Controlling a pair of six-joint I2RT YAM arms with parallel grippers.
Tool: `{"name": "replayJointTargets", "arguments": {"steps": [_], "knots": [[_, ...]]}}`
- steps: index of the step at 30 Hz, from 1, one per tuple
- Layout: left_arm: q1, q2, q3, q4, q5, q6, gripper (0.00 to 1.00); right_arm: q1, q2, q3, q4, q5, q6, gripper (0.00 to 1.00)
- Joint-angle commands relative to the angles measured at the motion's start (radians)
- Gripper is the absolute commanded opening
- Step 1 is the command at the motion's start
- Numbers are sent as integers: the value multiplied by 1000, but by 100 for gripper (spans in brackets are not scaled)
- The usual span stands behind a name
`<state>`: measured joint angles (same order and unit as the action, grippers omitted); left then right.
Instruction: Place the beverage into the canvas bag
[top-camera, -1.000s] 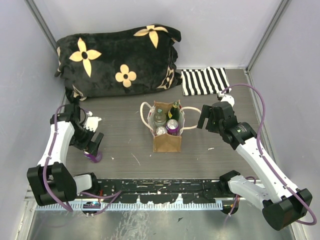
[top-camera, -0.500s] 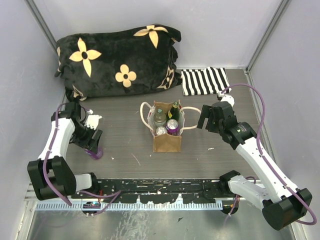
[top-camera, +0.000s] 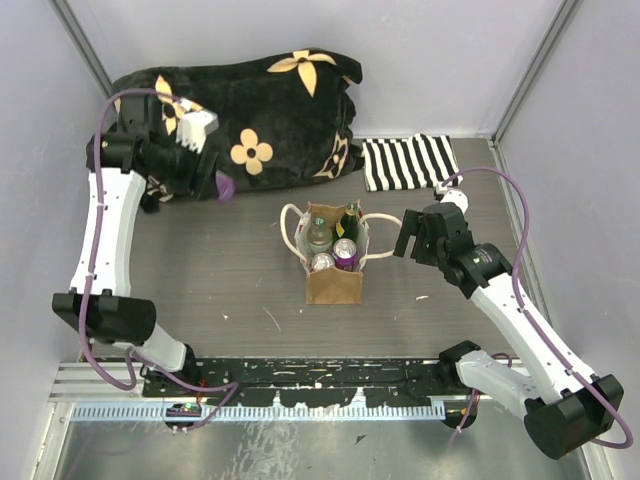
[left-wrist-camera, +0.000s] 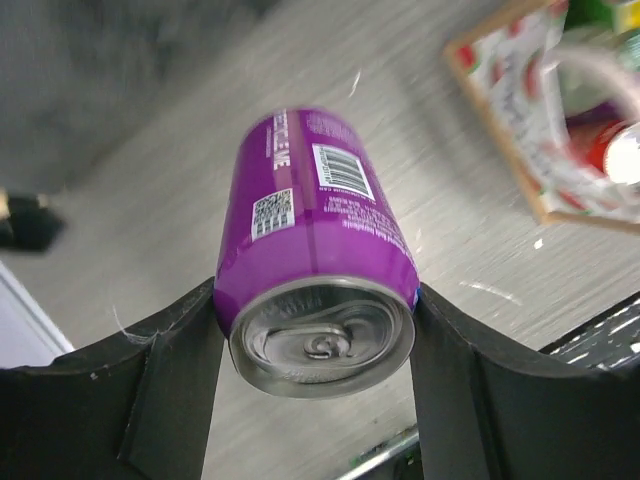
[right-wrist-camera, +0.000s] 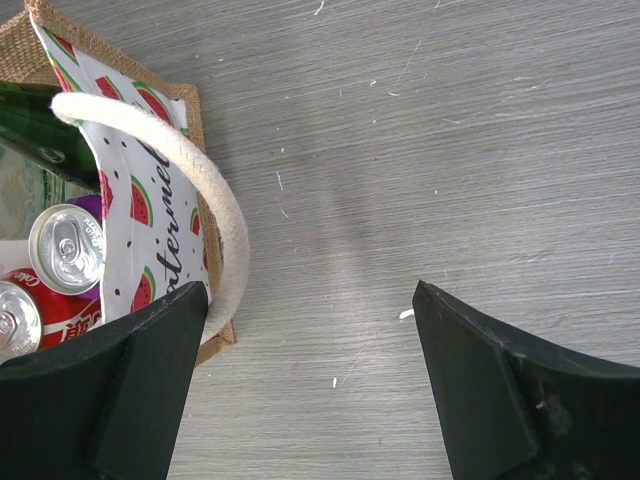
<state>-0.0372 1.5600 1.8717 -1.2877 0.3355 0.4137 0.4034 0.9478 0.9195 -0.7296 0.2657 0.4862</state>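
The canvas bag (top-camera: 333, 262) stands mid-table, tan with cream rope handles, holding cans and bottles. It also shows in the right wrist view (right-wrist-camera: 120, 210) and at the top right of the left wrist view (left-wrist-camera: 540, 110). My left gripper (top-camera: 215, 180) is shut on a purple beverage can (top-camera: 226, 186), held high at the far left in front of the plush item. The left wrist view shows the can (left-wrist-camera: 315, 250) clamped between both fingers, silver top toward the camera. My right gripper (top-camera: 410, 238) is open and empty just right of the bag, beside its right handle (right-wrist-camera: 215, 210).
A big black plush item with yellow flowers (top-camera: 240, 120) lies along the back. A black-and-white striped cloth (top-camera: 408, 162) lies at the back right. Grey walls close in on both sides and the back.
My left arm has lifted the purple can off the table at the near left and swung it up and back toward the plush item. The right arm has not moved.
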Motion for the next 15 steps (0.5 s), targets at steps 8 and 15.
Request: {"name": "replayJointTargets", "arguments": {"steps": [8,15], "knots": [[-479,247,536,-93,106,-184,0,-2,-30,20,-5,23,12,90],[-669,221,382,-9,57,-144,0,-3,-56,11,-29,37,21,90]]}}
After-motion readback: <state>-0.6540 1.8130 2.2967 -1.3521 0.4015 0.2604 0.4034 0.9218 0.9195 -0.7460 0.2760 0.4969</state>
